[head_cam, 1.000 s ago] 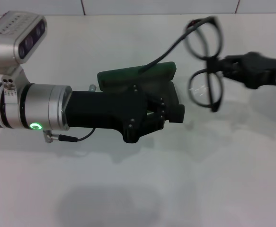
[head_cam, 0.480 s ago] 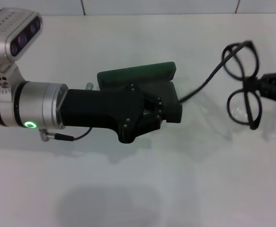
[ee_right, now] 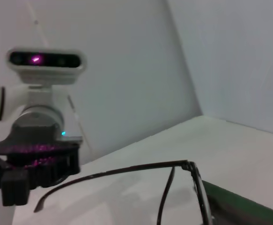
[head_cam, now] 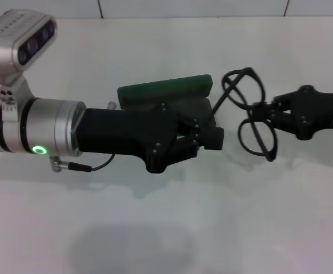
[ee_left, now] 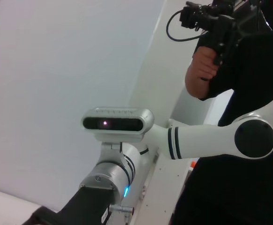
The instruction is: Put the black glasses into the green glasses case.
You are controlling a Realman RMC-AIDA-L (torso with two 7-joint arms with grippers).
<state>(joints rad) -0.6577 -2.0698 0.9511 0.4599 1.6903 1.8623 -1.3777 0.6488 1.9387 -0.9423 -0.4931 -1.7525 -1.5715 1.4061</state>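
Observation:
The green glasses case (head_cam: 166, 90) stands open near the table's middle, its lid raised at the far side. My left gripper (head_cam: 207, 135) reaches in from the left and is shut on nothing, well above the case's base, which it mostly hides. My right gripper (head_cam: 271, 114) comes in from the right and is shut on the black glasses (head_cam: 252, 107) at the bridge. It holds them above the table just right of the case, one temple arm reaching toward the case. In the right wrist view the temple arms (ee_right: 127, 169) stretch toward the left gripper (ee_right: 33, 173), with the case's edge (ee_right: 234, 202) close below.
The white table (head_cam: 172, 228) stretches in front of both arms, with a wall edge at the far side. The left wrist view shows the right arm's wrist camera (ee_left: 117, 123) and a person (ee_left: 230, 70) standing behind the robot.
The right gripper first pulled the glasses away to the right, then brought them back left and lower, close to the case. The left arm and the case have barely moved.

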